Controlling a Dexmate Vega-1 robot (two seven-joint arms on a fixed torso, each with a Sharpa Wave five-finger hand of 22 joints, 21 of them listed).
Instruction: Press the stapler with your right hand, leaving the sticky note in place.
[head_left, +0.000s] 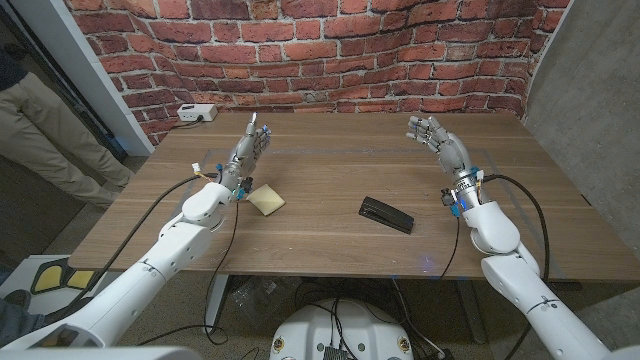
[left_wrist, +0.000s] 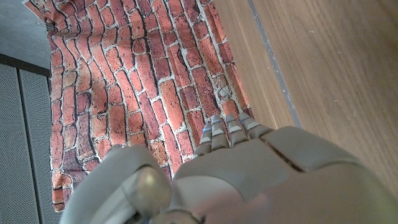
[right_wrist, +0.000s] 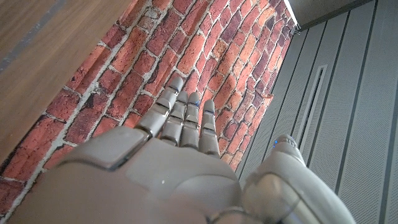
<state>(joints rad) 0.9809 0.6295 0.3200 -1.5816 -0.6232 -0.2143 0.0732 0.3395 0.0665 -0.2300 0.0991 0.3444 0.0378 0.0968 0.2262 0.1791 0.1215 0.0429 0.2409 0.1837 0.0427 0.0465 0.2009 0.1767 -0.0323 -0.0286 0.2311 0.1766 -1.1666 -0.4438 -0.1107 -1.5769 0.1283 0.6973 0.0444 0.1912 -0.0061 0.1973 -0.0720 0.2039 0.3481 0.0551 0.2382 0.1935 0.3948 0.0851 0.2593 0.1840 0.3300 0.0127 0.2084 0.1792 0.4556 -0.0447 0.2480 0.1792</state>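
Note:
A black stapler lies on the wooden table a little right of the middle, toward the front edge. A yellow sticky note lies to its left, just in front of my left wrist. My right hand is raised over the table's right part, behind and to the right of the stapler, fingers apart and holding nothing. My left hand is raised over the left part, behind the sticky note, also open and holding nothing. The wrist views show the palms of my left hand and right hand, fingers extended.
A white box sits at the table's back left corner. A brick wall stands behind the table. A person's legs show at the left edge of the head view.

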